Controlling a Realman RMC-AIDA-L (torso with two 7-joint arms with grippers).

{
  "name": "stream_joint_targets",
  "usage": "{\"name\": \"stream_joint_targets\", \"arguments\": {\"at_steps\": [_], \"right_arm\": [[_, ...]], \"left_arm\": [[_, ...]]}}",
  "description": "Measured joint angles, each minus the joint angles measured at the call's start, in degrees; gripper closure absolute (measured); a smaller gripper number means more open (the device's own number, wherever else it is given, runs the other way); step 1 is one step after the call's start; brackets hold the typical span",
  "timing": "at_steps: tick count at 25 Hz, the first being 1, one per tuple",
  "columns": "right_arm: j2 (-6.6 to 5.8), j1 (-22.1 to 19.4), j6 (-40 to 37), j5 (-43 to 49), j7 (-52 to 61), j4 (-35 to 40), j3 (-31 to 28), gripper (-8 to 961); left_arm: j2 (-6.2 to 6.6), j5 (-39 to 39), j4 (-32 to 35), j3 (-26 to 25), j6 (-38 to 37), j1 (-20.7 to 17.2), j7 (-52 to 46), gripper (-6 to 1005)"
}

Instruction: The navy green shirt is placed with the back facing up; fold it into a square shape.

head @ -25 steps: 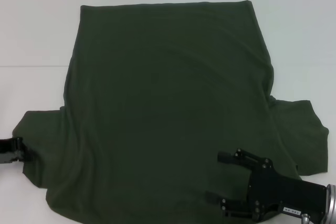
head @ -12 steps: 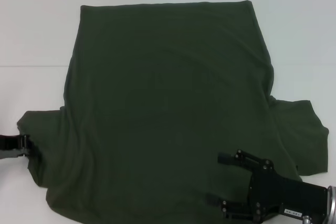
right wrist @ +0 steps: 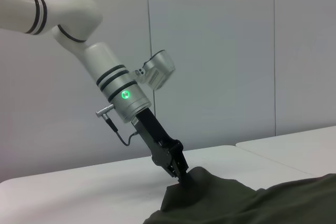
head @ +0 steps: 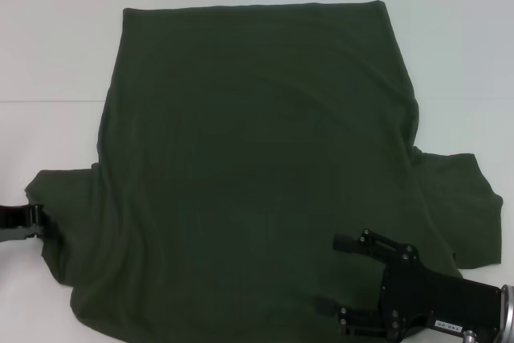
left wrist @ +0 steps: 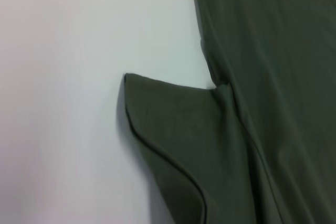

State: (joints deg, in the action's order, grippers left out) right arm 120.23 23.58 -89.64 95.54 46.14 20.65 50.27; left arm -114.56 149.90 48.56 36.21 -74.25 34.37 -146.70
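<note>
The navy green shirt lies spread flat on the white tabletop, hem at the far side, sleeves at the near side. The left tool meets the outer edge of the shirt's left sleeve; the right wrist view shows its tip closed to a narrow pinch on a raised peak of sleeve cloth, so it appears to grip the sleeve, though how much cloth lies between the fingers cannot be told. The right tool hangs over the near right part of the shirt body, fingers spread wide with nothing between them, the right sleeve lying just outboard of it.

Risks, judged from this layout:
- Thin pinch. If the left tool holds only the sleeve's edge, the soft knit could slip free once the sleeve is carried inward over the body.
- Dragging. A low pull across the tabletop may tow the whole shirt sideways and wrinkle the flat back instead of folding it.
- Uneven fold. With the right tool not yet gripping, a one-sided lift may skew the fold line and spoil the square.
- Collision. The two tools could converge near the shirt's near edge.
</note>
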Motion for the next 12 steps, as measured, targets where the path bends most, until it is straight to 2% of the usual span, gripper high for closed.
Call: {"name": "stream_joint_targets", "arguments": {"at_steps": [7,12], "right_arm": [[0.00,0.1,0.0,0.0,0.0,0.0,-0.1,27],[0.00,0.2,0.0,0.0,0.0,0.0,-0.3,27]], "left_arm": [[0.58,-0.1,2.5,0.0,0.1,-0.5,0.4,967],[2.10,-0.4,3.4,-0.1,0.1,-0.8,0.0,967]]}}
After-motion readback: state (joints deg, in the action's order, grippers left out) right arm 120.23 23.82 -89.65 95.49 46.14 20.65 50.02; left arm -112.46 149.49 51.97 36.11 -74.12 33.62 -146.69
